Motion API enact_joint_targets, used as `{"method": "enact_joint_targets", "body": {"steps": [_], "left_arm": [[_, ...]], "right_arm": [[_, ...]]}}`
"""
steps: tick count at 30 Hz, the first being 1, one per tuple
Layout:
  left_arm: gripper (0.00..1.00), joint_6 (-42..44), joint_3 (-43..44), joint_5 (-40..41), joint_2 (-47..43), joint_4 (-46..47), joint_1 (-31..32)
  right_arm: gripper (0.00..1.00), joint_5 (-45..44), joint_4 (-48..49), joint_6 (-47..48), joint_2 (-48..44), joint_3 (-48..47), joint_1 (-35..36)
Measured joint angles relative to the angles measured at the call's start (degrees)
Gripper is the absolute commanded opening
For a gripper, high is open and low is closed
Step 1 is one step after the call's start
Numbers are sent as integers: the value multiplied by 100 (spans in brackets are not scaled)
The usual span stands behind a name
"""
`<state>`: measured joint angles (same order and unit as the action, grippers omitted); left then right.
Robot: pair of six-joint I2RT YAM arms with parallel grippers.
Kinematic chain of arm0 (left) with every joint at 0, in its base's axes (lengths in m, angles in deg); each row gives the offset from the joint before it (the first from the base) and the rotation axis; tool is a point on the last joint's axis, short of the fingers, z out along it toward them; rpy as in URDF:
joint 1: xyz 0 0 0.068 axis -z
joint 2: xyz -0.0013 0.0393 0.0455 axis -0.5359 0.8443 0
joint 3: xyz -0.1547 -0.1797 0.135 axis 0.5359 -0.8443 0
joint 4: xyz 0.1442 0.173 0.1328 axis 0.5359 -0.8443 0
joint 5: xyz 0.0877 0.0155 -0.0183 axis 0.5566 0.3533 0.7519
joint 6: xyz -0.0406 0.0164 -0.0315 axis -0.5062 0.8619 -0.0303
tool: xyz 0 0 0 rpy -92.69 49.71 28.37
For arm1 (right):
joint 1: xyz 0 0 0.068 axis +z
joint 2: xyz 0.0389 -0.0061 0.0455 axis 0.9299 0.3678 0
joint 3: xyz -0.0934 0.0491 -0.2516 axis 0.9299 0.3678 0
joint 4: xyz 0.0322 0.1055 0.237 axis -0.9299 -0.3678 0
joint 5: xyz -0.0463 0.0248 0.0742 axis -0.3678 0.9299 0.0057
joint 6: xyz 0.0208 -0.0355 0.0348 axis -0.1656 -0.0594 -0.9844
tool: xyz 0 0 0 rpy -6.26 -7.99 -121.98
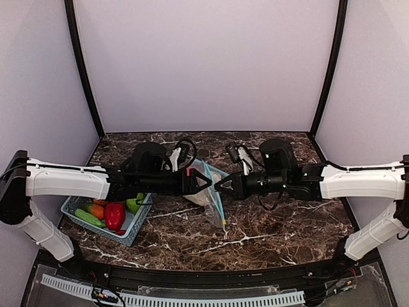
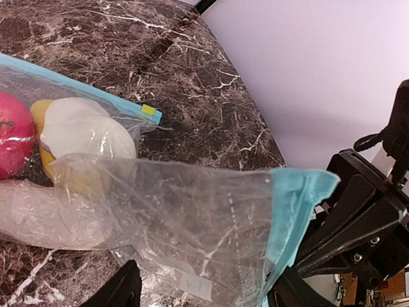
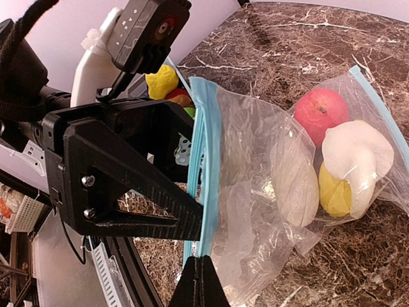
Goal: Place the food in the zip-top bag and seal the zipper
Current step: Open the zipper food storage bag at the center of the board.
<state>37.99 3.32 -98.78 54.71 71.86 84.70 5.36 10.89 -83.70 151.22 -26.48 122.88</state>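
Note:
The clear zip-top bag [image 1: 208, 188] with a blue zipper strip [image 3: 206, 173] lies at mid-table between both grippers. Inside it are a red fruit [image 3: 321, 112], a white piece [image 3: 358, 153], a yellow piece [image 3: 333, 192] and a cream oval [image 3: 295, 182]. My right gripper [image 3: 201, 278] is shut on the upper part of the zipper strip. My left gripper [image 2: 204, 294] is open, its jaws wide apart with the bag's mouth end [image 2: 291, 217] between them, one finger [image 3: 160, 211] touching the strip. More food, a red pepper [image 1: 115, 214] and a green cucumber [image 1: 89, 217], lies in the basket.
A teal lattice basket [image 1: 137, 230] stands at the front left of the marble table, under the left arm. Purple walls enclose the back and both sides. The two grippers nearly meet at the bag.

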Motion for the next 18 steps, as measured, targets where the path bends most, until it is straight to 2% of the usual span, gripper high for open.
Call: {"method": "enact_joint_targets", "body": {"steps": [6,8,13,16,18], "left_arm": [[53,28,0,212,0,-273,0],[44,35,0,258,0,-319,0],[28,-11,0,267,0,-321,2],[14,-61,0,245,-7,-269,2],[10,-85,-9,240,-28,-212,2]], "right_arm": [[0,-37,-7,0,0,2,0],[0,-70,-11,2,0,2,4],[0,-278,-111,44,0,2,74],[0,-527,-254,70,0,-28,170],[0,-769,-437,94,0,-103,256]]}}
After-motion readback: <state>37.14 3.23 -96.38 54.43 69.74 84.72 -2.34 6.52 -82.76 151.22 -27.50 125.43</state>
